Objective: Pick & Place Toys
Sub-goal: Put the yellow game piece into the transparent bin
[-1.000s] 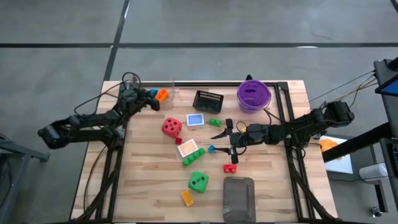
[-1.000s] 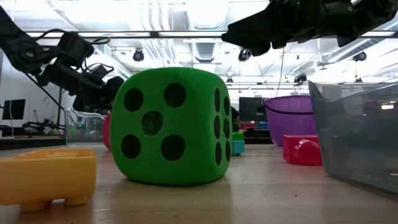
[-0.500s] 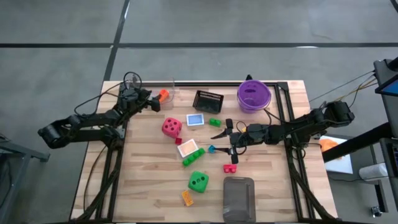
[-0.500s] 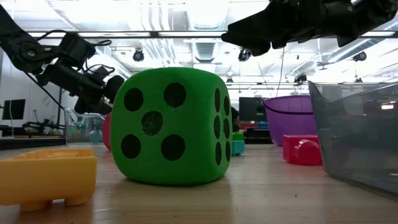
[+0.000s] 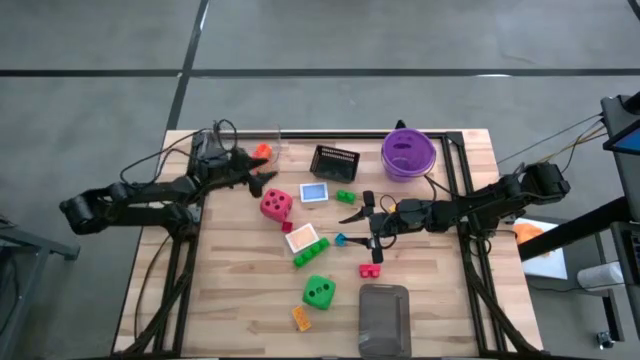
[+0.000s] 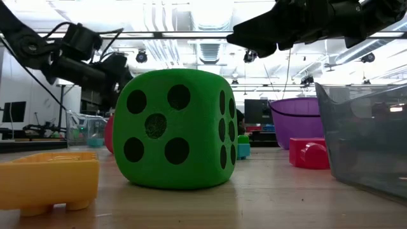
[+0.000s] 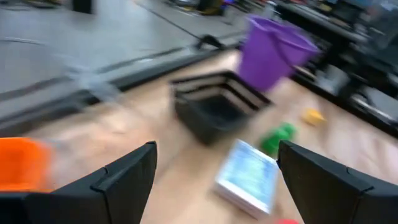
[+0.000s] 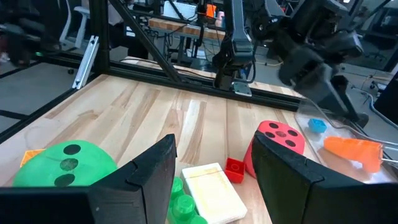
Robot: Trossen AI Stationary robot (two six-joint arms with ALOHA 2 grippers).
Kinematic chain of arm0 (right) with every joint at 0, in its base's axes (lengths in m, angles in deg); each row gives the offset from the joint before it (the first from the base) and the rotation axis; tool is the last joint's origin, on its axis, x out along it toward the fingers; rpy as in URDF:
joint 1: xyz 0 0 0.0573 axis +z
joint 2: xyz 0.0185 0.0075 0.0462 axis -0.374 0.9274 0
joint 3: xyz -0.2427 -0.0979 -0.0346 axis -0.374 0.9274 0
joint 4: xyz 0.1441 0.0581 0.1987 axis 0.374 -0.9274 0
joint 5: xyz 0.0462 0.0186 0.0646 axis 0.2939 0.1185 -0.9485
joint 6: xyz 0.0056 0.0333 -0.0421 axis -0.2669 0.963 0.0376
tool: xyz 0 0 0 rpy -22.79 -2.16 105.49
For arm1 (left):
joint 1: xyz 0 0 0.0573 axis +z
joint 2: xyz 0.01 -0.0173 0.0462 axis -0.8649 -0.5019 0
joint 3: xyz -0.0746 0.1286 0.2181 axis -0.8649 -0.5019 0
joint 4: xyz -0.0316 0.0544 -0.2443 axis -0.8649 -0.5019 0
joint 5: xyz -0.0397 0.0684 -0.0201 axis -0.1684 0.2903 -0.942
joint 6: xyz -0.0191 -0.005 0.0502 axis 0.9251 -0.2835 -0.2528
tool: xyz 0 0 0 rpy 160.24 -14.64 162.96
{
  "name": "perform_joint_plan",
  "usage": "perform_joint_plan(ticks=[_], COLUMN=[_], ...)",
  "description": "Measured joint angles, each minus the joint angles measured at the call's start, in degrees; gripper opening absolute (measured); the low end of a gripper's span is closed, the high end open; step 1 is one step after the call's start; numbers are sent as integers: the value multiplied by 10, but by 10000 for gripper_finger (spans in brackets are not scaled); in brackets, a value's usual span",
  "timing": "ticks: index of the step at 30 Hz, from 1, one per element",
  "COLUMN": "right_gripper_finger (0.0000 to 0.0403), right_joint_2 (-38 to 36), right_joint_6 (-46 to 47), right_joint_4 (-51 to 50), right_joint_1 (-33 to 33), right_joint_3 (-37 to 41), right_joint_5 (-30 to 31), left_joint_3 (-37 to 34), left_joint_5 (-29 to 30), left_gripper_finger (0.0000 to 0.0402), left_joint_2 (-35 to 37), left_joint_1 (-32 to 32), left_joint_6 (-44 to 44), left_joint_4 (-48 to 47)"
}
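Step in hand: release completed, judging by the left claw [image 5: 262,181], which hovers with fingers apart and empty near the bench's far left corner. The orange brick [image 5: 262,152] lies just beyond it; the red die [image 5: 276,205] lies just beside it. Next move likely calls for descending over the die. The right claw [image 5: 362,222] hangs mid-bench, fingers partly apart, empty.

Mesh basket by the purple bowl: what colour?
Black mesh basket; clearest in the high view.

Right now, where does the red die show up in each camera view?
High view: red die left of centre, beside the left fingers.
Low view: a red sliver behind the green die.
Left wrist view: cannot tell.
Right wrist view: at right.
Shared landmark: green die.
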Motion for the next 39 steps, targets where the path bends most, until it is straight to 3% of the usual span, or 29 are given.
perform_joint_plan(ticks=[7,14,25,30,35,39], right_gripper_finger=[203,203,203,203,203,203], right_joint_2=[0,0,0,0,0,0], right_joint_6=[2,2,2,2,2,2], right_joint_4=[-4,-10,-11,-12,-12,-14], right_joint_1=[0,0,0,0,0,0], right_joint_3=[0,0,0,0,0,0], right_joint_5=[0,0,0,0,0,0], left_joint_3=[-4,-4,12,28,75,143], left_joint_5=[5,34,239,299,300,263], left_gripper_finger=[337,337,337,337,337,337], left_joint_2=[0,0,-2,-35,-118,-213], left_joint_1=[-162,-363,-636,-713,-738,-739], left_joint_6=[-11,-23,-10,-8,-9,-37], left_joint_4=[-20,-48,-68,-77,-77,-86])
